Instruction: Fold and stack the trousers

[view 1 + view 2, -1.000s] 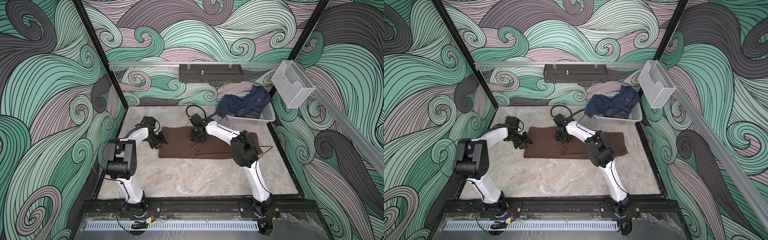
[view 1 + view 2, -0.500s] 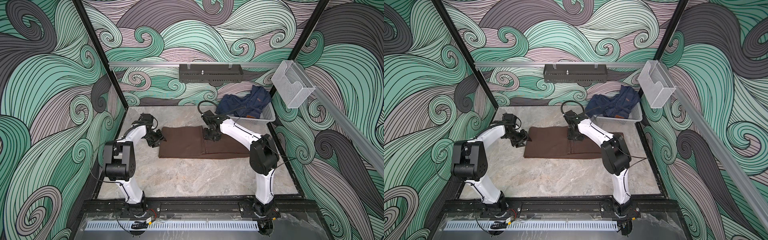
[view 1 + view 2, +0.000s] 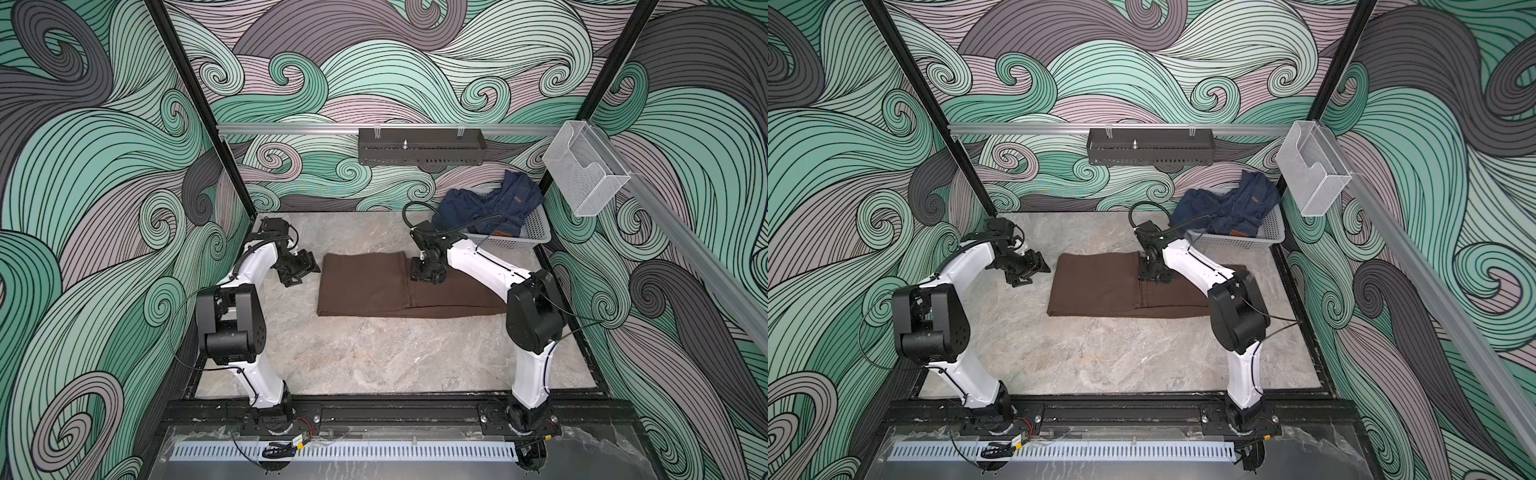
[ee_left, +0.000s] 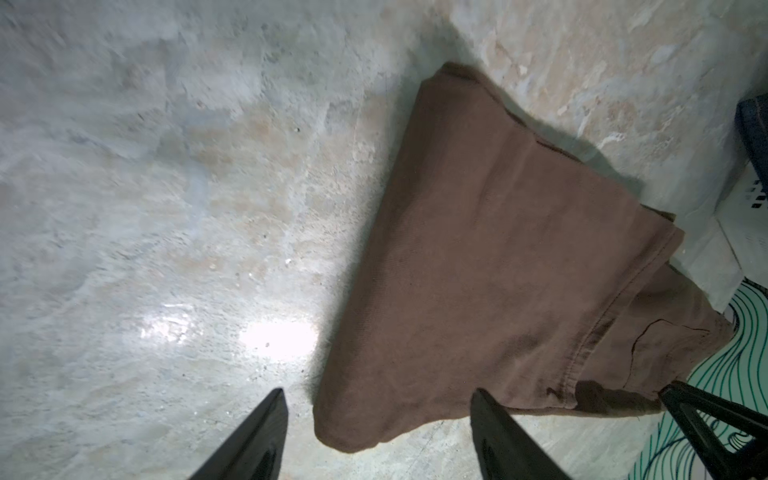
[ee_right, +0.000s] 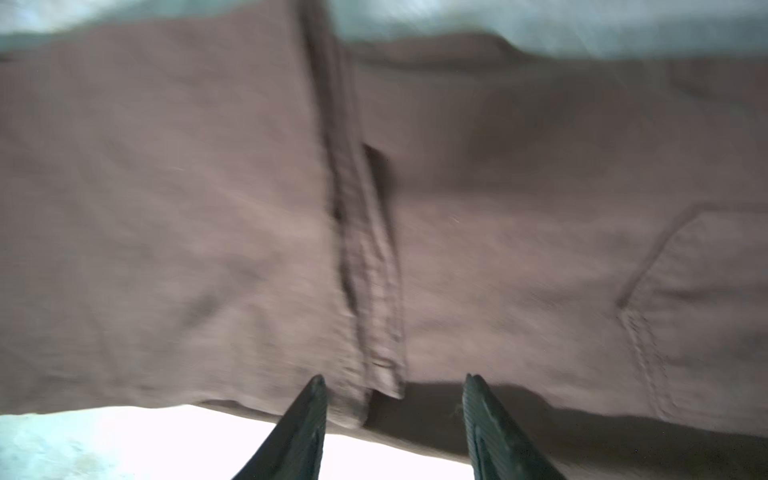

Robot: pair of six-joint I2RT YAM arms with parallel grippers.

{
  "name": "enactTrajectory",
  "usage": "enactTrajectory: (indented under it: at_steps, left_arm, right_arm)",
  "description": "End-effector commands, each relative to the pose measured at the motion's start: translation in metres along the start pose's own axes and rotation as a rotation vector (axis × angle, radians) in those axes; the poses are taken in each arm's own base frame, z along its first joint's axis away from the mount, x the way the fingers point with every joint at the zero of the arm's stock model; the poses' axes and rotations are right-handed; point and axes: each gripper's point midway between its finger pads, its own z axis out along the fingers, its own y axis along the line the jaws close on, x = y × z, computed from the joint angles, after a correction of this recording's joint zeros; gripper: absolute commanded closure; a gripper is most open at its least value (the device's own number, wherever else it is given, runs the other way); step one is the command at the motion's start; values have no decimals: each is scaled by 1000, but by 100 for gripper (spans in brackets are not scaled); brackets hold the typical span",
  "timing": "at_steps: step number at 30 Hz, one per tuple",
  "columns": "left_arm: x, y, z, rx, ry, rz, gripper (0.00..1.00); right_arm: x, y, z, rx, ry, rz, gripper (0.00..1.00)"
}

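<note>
Dark brown trousers (image 3: 365,286) lie folded flat on the marble surface (image 3: 374,365), a little toward 12 o'clock of its middle. The left fingers (image 4: 257,436) stand wide apart and empty, just off the trousers' folded end at 9 o'clock, clear of the cloth. The right fingers (image 5: 299,432) are parted too, gripping nothing, low over the cloth's near edge at about 6 o'clock, astride the upper layer's hem.
</note>
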Motion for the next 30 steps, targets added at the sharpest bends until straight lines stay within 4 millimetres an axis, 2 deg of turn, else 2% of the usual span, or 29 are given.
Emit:
enactTrajectory:
  at_steps: [1, 6, 10, 13, 21, 24, 30]
  left_arm:
    - [1, 15, 10, -56, 60, 47, 29]
    - [1, 11, 32, 1, 94, 63, 33]
    - [6, 1, 50, 82, 141, 60, 36]
    - [12, -4, 62, 116, 184, 54, 36]
    - [30, 2, 97, 88, 289, 32, 34]
    - [34, 0, 101, 86, 305, 37, 41]
    - [39, -9, 96, 120, 322, 47, 60]
  right_arm:
    - [-5, -22, -18, -34, -45, 40, 45]
    - [4, -55, -25, -46, -62, 103, 45]
    - [6, -72, -29, -66, -71, 151, 45]
    - [10, -79, -27, -89, -63, 179, 45]
    - [14, -96, -22, -112, -62, 242, 45]
    - [14, -101, -22, -113, -64, 255, 45]
    - [13, -108, -22, -126, -76, 292, 45]
